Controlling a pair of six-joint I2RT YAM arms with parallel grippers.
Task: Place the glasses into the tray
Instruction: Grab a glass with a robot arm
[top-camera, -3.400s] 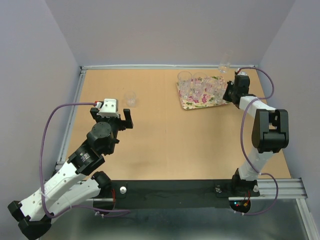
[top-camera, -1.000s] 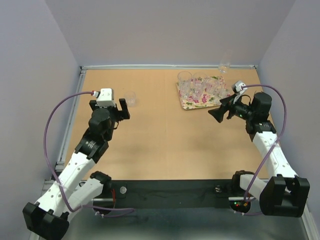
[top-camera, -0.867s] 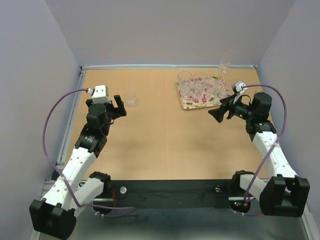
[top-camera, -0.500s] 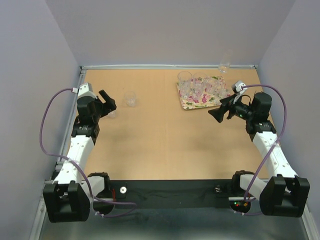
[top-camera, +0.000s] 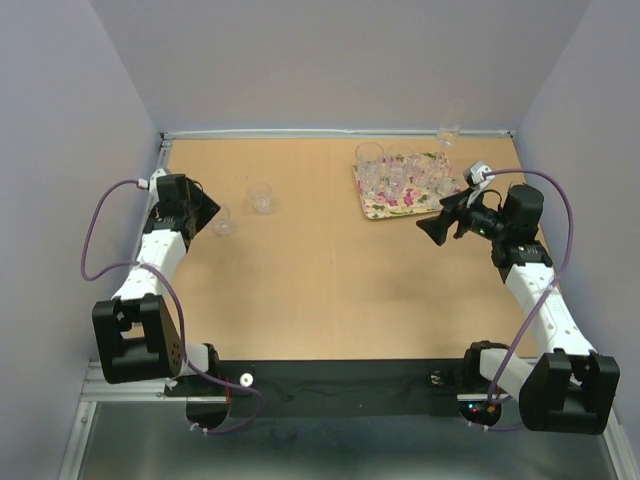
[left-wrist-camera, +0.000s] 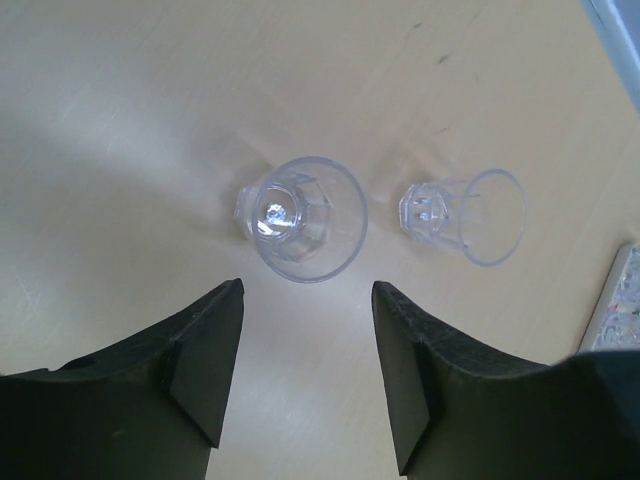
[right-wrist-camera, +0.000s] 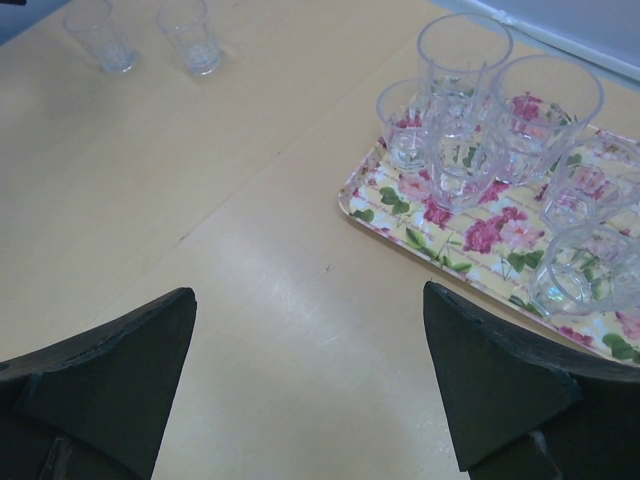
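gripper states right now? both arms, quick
Left gripper: open, empty; nearest glass sits just ahead of it.
Right gripper: open, empty, facing the tray.

The middle of the table (top-camera: 330, 290) lies bare across the centre of the top view. At upper left, the nearer glass (left-wrist-camera: 303, 217) and the farther glass (left-wrist-camera: 470, 215) stand side by side with a narrow gap between them. At upper right, clustered tumblers (right-wrist-camera: 460, 160) crowd the tray (right-wrist-camera: 480, 245); only its lower-left strip stays bare.
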